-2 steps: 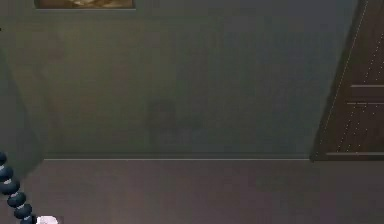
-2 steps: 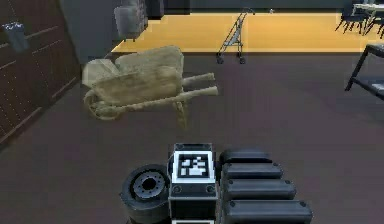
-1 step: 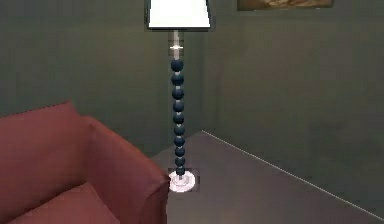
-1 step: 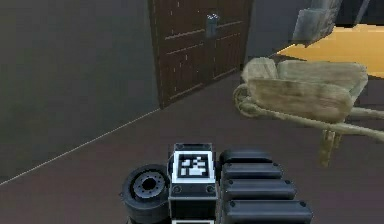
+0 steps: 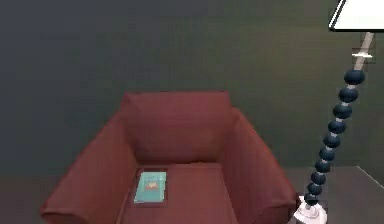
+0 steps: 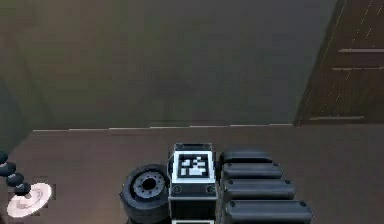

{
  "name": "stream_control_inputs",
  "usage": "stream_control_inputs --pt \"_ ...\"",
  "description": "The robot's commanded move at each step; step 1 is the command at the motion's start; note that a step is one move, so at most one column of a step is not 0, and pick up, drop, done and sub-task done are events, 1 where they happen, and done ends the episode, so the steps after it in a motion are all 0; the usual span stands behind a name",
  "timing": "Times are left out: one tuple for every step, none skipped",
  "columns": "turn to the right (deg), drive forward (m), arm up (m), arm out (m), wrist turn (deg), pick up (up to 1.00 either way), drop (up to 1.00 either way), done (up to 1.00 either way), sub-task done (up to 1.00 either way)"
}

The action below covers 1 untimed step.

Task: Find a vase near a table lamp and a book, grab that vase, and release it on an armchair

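Room: a bare brown floor (image 6: pixel 100 150) is running out to a dark grey-green wall (image 6: pixel 150 60). A brown panelled wooden door (image 6: pixel 350 60) is standing at the arm side view's far right.

Nearest, at that view's bottom edge, the dark square-bar arm (image 6: pixel 196 208) is showing. It is carrying a white square marker with black marks (image 6: pixel 193 165). The dark rounded gripper (image 6: pixel 148 190) is sitting just left of the marker. Its fingers are not coming out clearly, so their state cannot be told, nor whether the gripper is holding the vase or anything else. A round white lamp base (image 6: pixel 30 198) is resting on the floor near the gripper, at the view's lower left.

Forward view: a dark red upholstered armchair (image 5: pixel 180 125) is facing the camera against the wall. A flat teal book (image 5: pixel 152 187) is lying toward the back left of its seat. A tall floor lamp with a stem of dark blue beads and a white shade (image 5: pixel 340 110) is rising just beside the chair's arm, at the view's right.

Risks (judgement):
- The chair is lying ahead while the arm is reaching sideways, so a release before turning would be dropping the load onto the floor.
- Turning or extending near the lamp could be knocking it over.
- A vase set on the book could be tipping or rolling off.

Writing: none is readable. The marker is bearing only black blocks, and the book cover a faint pale mark.
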Motion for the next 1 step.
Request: stream_control_inputs --pt "45.0 0.00 0.00 0.00 0.0 0.00 0.00 0.00 0.00"
